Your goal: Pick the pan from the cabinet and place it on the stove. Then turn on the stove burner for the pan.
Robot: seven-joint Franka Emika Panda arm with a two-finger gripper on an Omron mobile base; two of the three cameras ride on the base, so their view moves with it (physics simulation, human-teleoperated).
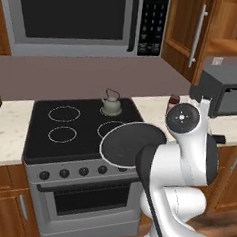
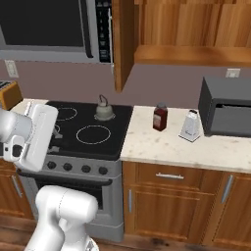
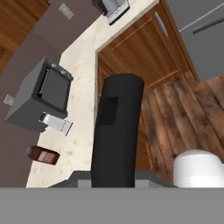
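The pan (image 1: 130, 143), a flat dark-grey disc, hangs just above the front right part of the stove (image 1: 41, 142) in the left base view, overlapping the stove burner (image 2: 93, 134), a large white ring. Its thick black handle (image 1: 151, 213) runs to the right behind my white arm. In the hand view the handle (image 3: 117, 131) rises thick and black from the bottom centre, where my gripper (image 3: 113, 181) is shut on it; the fingertips are hidden. The cabinet (image 2: 122, 44) stands open above the counter, showing its wooden shelf (image 2: 196, 55). Black knobs (image 1: 64, 173) line the steel front.
A small grey kettle (image 1: 111, 104) sits on the back right ring. The microwave (image 1: 72, 17) hangs over the stove. On the right counter (image 2: 162, 144) stand a red bottle (image 2: 160, 117), a grater (image 2: 190, 126) and a dark toaster oven (image 2: 228, 108).
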